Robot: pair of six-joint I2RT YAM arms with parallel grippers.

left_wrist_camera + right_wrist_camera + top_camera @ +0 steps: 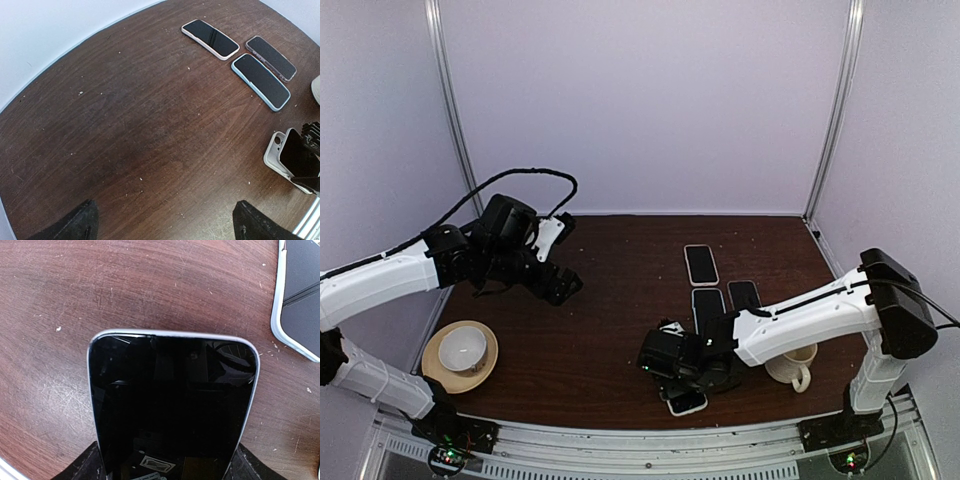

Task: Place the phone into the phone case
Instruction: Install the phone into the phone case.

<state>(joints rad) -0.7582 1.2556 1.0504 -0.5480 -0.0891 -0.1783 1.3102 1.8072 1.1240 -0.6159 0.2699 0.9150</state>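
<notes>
At the near edge, the right gripper [682, 375] had its fingers [82, 467] clamped on the sides of the phone [172, 405]. It held the phone tilted over the white case [274, 152] on the table [150, 125]; whether the two touched could not be told. A small mark low on the screen was too blurred to read. Farther off lay three spare phones [261, 81]. The left gripper [165, 222] hung above the table, fingers wide apart.

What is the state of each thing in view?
Left gripper: open, empty.
Right gripper: shut on phone.
Phone: held, tilted over case, screen dark.
Case: lying flat, phone not yet seated.
Three phones: flat, screens dark.
Cup: upright on saucer.
</notes>
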